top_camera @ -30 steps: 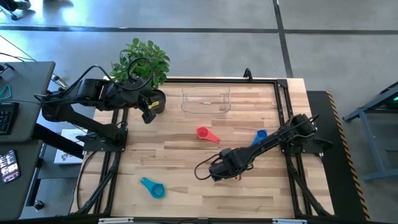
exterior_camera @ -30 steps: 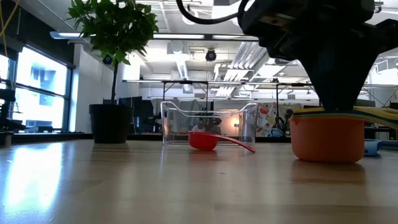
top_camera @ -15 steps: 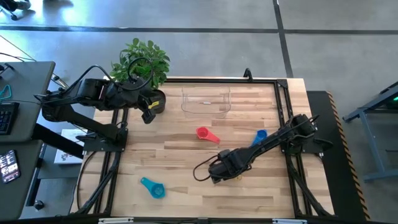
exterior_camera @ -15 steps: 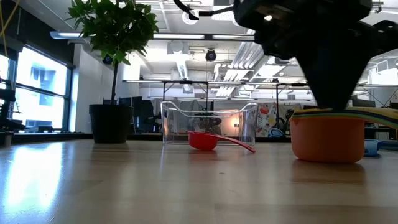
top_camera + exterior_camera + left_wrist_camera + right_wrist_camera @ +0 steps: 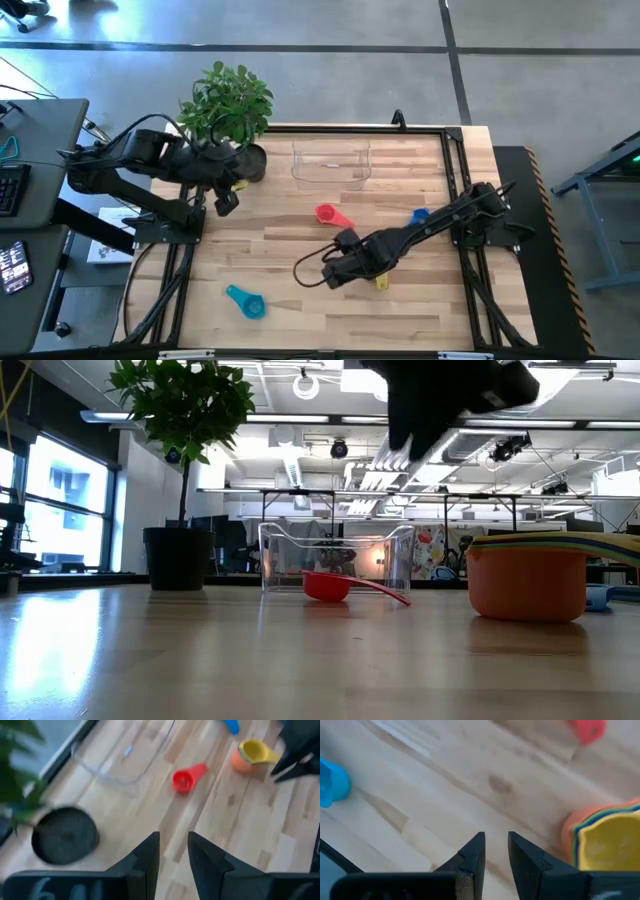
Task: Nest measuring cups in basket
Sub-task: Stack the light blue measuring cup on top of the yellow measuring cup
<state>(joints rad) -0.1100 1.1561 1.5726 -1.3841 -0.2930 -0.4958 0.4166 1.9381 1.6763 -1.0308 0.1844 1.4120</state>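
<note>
A stack of nested cups (image 5: 381,283), orange at the bottom and yellow on top (image 5: 605,840), stands on the table near the right. Single cups lie on the wood: red (image 5: 328,214) (image 5: 185,779), blue (image 5: 418,216) and teal (image 5: 245,302) (image 5: 330,782). The clear basket (image 5: 331,163) (image 5: 336,555) stands at the far edge with nothing in it. My right gripper (image 5: 330,275) (image 5: 495,851) hovers just left of the stack, open by a narrow gap and holding nothing. My left gripper (image 5: 225,200) (image 5: 173,851) waits near the plant pot, also narrowly open.
A dark round pot (image 5: 250,160) with a leafy plant (image 5: 178,420) stands at the far left corner, beside the basket. A black frame (image 5: 455,200) borders the table. Bare wood lies between the red cup and the teal cup.
My right gripper has come off the top of the stack, rising and moving toward the table's left; the stack stays standing where it was. My left gripper has moved a little toward the near edge, away from the pot.
</note>
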